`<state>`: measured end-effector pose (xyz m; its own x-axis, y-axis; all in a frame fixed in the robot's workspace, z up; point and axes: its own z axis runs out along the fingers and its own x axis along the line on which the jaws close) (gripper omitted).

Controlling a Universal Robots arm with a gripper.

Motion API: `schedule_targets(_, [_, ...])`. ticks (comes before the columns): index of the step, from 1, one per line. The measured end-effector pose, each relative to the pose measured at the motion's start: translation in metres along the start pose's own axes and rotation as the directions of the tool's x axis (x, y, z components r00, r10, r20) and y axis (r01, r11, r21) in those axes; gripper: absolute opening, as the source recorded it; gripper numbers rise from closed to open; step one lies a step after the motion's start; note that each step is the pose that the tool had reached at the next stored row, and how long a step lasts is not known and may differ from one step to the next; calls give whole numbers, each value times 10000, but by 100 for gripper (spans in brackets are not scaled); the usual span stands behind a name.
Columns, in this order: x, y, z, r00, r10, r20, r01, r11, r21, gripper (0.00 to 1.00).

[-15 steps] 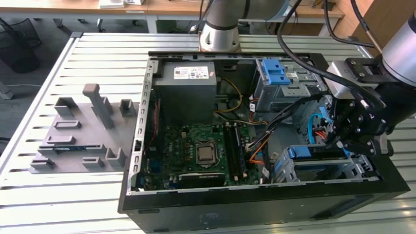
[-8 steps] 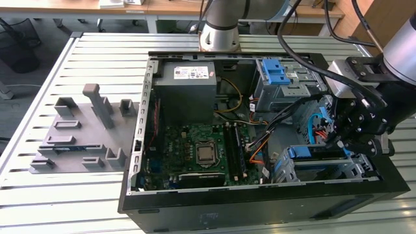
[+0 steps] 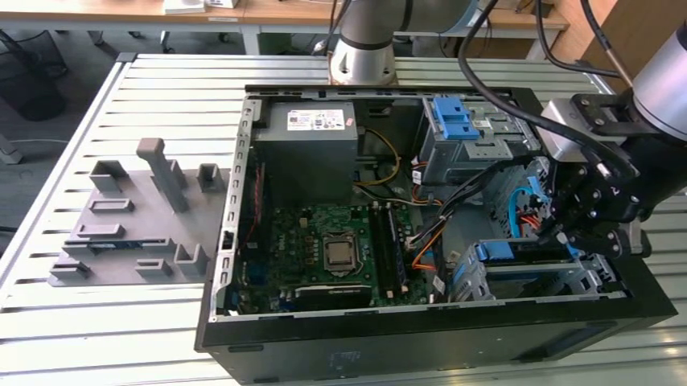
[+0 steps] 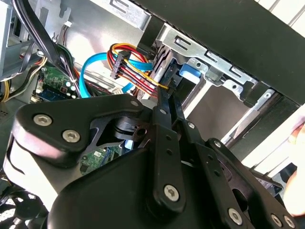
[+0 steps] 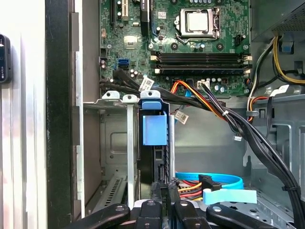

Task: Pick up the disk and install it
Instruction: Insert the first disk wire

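The disk (image 5: 155, 128) stands on edge in the grey metal drive cage (image 5: 114, 143) at the case's front corner, with its blue carrier bracket showing. In the exterior view the disk (image 3: 516, 251) sits in that cage (image 3: 588, 277) on the exterior view's right. My gripper (image 5: 163, 187) reaches into the case from that side, its two black fingers close together and shut. In the second wrist view the gripper (image 4: 167, 95) has its tips at the end of the disk (image 4: 188, 74). Whether they touch it I cannot tell. In the exterior view the gripper (image 3: 556, 235) hangs just above the cage.
Red, yellow and blue cables (image 4: 126, 62) run beside my fingers. A bundle of black cables (image 5: 238, 129) crosses the case. The motherboard (image 3: 327, 249), grey power supply (image 3: 311, 141) and an upper cage with a blue latch (image 3: 456, 121) fill the case. A grey fixture (image 3: 140, 217) lies on the table.
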<state>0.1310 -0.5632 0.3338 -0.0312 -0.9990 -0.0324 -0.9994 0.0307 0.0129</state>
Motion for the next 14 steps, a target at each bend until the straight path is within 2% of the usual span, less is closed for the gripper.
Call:
schedule_targets(7, [0,0,13,9999,14,117,-14,10000,-3,17])
schedule_targets(14, [3,0,19,10000,15,94,-15,10000,-3,17])
